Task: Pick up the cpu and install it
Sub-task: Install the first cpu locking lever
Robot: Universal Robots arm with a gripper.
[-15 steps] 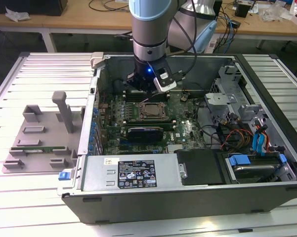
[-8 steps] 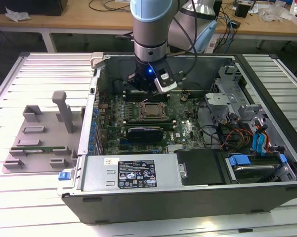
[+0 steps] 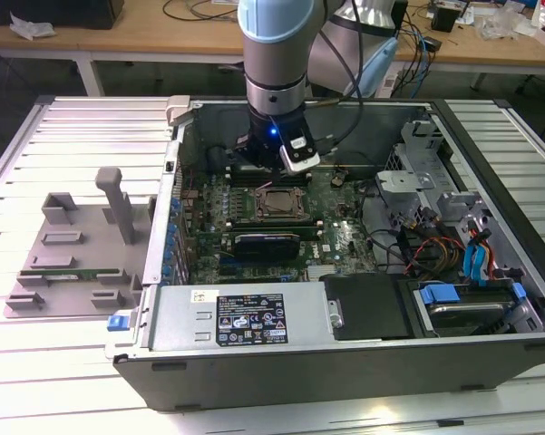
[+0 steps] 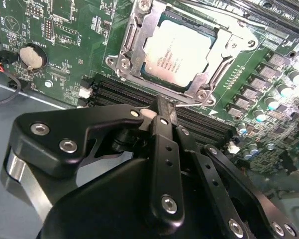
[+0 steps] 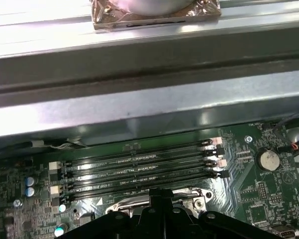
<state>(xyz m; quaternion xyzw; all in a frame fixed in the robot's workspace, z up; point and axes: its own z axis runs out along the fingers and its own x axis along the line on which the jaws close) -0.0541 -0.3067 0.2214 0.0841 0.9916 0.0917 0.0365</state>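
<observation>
The cpu (image 4: 178, 54), a square chip with a silvery-grey top plate, lies flat in the metal socket frame (image 4: 124, 47) on the green motherboard (image 4: 69, 45). The exterior view shows the cpu (image 3: 274, 204) in the middle of the open computer case, just in front of the arm's wrist. In the second wrist view my gripper (image 4: 161, 105) hovers over the memory slots (image 4: 119, 94) beside the socket. Its black fingers (image 4: 164, 144) are drawn together with nothing between them. In the first wrist view, part of the socket frame (image 5: 189, 195) peeks out above the gripper's black body.
The case's steel walls (image 3: 177, 181) surround the board. A black card (image 3: 266, 243) lies in front of the socket, and cables and drive bays (image 3: 453, 245) fill the exterior view's right. A grey fixture plate (image 3: 72, 254) with an upright post lies outside the case on the exterior view's left.
</observation>
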